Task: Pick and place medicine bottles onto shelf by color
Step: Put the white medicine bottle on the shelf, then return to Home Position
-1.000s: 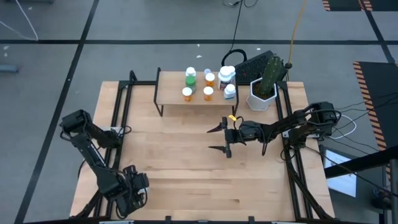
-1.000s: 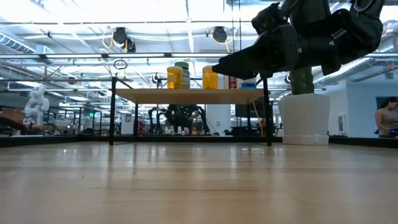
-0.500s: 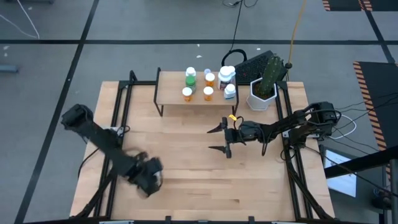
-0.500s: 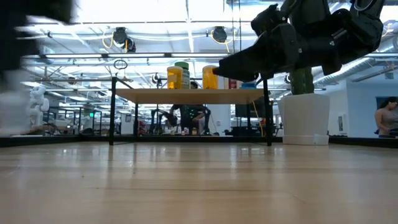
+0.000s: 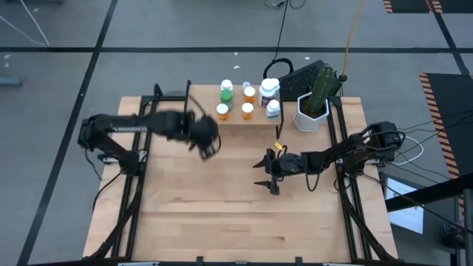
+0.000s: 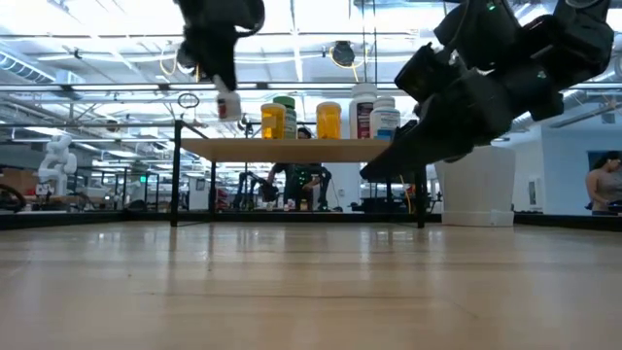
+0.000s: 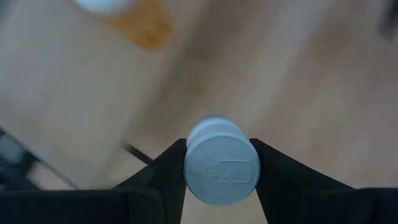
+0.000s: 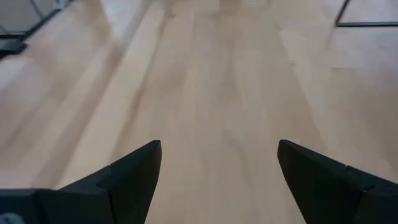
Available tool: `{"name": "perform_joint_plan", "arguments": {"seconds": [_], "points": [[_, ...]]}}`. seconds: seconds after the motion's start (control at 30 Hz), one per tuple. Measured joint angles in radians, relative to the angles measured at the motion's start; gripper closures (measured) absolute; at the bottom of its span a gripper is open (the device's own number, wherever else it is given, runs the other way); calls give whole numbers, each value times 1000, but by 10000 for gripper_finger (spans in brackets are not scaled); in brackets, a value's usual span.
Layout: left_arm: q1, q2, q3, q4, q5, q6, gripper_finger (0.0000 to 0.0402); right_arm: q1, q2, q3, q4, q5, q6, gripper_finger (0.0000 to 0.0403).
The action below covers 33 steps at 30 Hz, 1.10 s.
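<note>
A: Where's the bottle in play?

B: A white bottle [image 7: 217,163] sits pinched between the fingers of the left claw [image 5: 209,142], cap end toward the wrist camera. In the low view it hangs in the air under that claw [image 6: 227,105], just inside the shelf's [image 5: 203,111] left end and above its top.

A: And what's already on the shelf?

B: Beyond that claw, on the shelf's right half: a green bottle [image 5: 226,92], three orange bottles [image 5: 247,111] and some white ones [image 5: 270,89] clustered at the far right, colours roughly grouped. The shelf's left half, nearest the claw, looks bare.

A: So how far along is it?

B: Late, I'd judge. I see no loose bottles on the desk [image 5: 222,214]; the carried one looks like the last, or nearly. Left to do: set it down on the shelf.

A: The other arm?

B: The right claw [image 5: 266,172] waits over the desk in front of the shelf, fingers spread wide, nothing between them. The cactus pot [image 5: 311,112] stands beyond it, beside the shelf's right end.
</note>
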Motion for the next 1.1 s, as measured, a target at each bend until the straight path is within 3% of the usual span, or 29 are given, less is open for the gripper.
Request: {"name": "perform_joint_plan", "arguments": {"seconds": [0.13, 0.23, 0.37, 0.47, 0.63, 0.8, 0.97, 1.1], "points": [[173, 0, 47, 60, 16, 157, 245, 42, 0, 0, -5, 11, 33, 89], [280, 1, 40, 101, 53, 235, 247, 84, 0, -7, -2, 89, 42, 89], [391, 21, 11, 153, 70, 313, 238, 125, -2, -11, -1, 198, 42, 89], [449, 41, -5, 201, 127, 351, 233, 136, -13, -11, 5, 208, 43, 89], [486, 46, -19, 318, 159, 396, 223, 140, -50, -12, -15, 207, 43, 89], [493, 10, 3, 325, 163, 398, 165, 139, -150, -12, -76, 206, 17, 89], [503, -15, 3, 278, 163, 395, 87, 131, -323, -12, -152, 206, -28, 89], [489, -94, 3, 198, 143, 377, 62, 141, -510, -12, -266, 208, -52, 89]]}}
